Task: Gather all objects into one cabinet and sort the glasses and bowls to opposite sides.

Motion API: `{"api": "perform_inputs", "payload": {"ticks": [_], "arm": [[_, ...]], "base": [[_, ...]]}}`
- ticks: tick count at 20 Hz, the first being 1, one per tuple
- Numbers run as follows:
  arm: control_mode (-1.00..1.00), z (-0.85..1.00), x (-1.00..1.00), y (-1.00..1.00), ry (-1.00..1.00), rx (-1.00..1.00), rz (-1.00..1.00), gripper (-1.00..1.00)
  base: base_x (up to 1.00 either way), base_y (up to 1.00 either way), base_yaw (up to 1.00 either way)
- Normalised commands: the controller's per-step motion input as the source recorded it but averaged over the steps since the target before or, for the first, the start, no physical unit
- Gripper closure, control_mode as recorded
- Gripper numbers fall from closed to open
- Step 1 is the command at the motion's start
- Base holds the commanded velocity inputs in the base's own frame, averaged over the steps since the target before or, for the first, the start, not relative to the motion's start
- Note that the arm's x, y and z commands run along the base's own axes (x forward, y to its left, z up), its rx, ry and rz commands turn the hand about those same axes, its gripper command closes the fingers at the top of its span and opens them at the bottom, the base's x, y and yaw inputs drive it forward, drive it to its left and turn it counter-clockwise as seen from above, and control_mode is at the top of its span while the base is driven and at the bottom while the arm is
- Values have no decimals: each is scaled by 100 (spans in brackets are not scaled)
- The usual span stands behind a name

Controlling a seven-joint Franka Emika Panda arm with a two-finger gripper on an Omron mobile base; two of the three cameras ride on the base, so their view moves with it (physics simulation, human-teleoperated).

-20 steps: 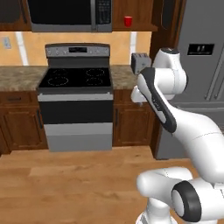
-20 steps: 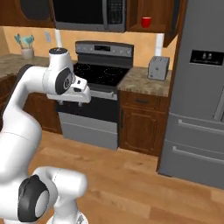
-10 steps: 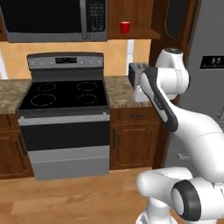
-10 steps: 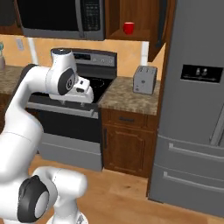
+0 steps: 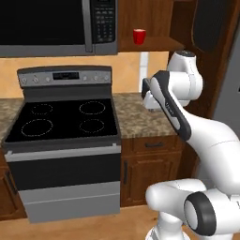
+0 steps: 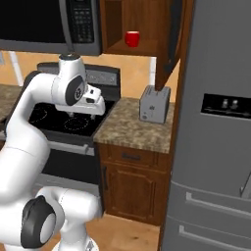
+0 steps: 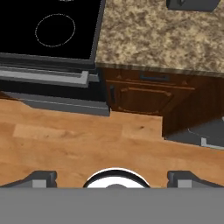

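A glossy red mug, one of the glasses, stands on the shelf of the dark reddish-brown wall cabinet, whose door hangs open. The bowls are out of view. My gripper is open with nothing between its fingertips, and it points down at the wooden floor in front of the stove. The hand hovers above counter height in front of the stove's right edge, well below the mug.
A black-topped stove sits under a microwave. To its right a speckled counter carries a grey toaster. A grey fridge closes the right side. The open cabinet door juts out overhead.
The base has driven forward and to the right, so stove, counter and cabinet look larger and sit further left. The gripper stays open and the arm holds its pose.
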Motion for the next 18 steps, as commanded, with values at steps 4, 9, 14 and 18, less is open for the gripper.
{"api": "perform_inputs", "payload": {"ticks": [4, 9, 14, 18], "arm": [[100, 0, 0, 0, 0, 0, 0, -100], [100, 0, 0, 0, 0, 0, 0, -100], [100, 0, 0, 0, 0, 0, 0, -100], [100, 0, 0, 0, 0, 0, 0, -100]], "base": [[83, 0, -14], [68, 0, -9], [61, 0, -3], [49, 0, -1]]}}
